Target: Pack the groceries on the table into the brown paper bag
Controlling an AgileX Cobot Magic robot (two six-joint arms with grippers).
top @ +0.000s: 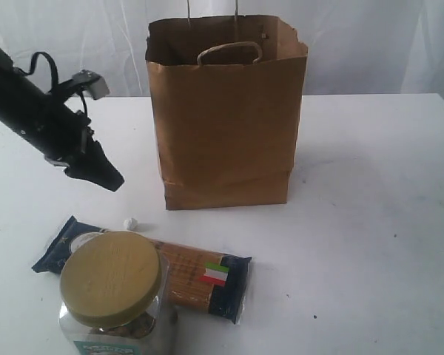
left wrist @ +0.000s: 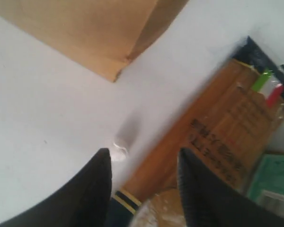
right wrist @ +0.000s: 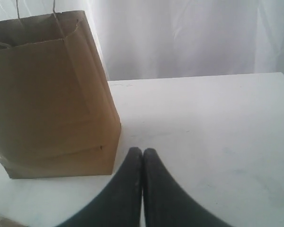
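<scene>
Here we go: the brown paper bag (top: 226, 118) stands upright at the top centre of the exterior view, mouth open, one handle flopped over the near rim. We can't see what's inside it.

Down at the lower left of the frame, two groceries wait on the table (top: 370, 222). The spaghetti packet (top: 203, 275) lies flat, and the jar (top: 115, 285) with the wide tan lid stands in front of it. We cannot tell whether the two touch.

The left gripper (left wrist: 143, 156) hovers at the left of the frame, above the table and pointing down towards the packet. Its fingers are spread and there is nothing between them. A little white bit (top: 131, 222) lies just under it.

The right gripper (right wrist: 143, 152) sits high beside the bag with its fingers pressed together, empty.

We reckon the packet is the next pick, and here's the worry. It lies flat, so the fingers could skid across the slick wrapper instead of pinching it. The jar is close, and a sloppy approach or a dragged packet could knock it over.

The packet is also long. If it goes in crooked it could catch the rim or that drooping handle, and nothing is steadying the light bag.
</scene>
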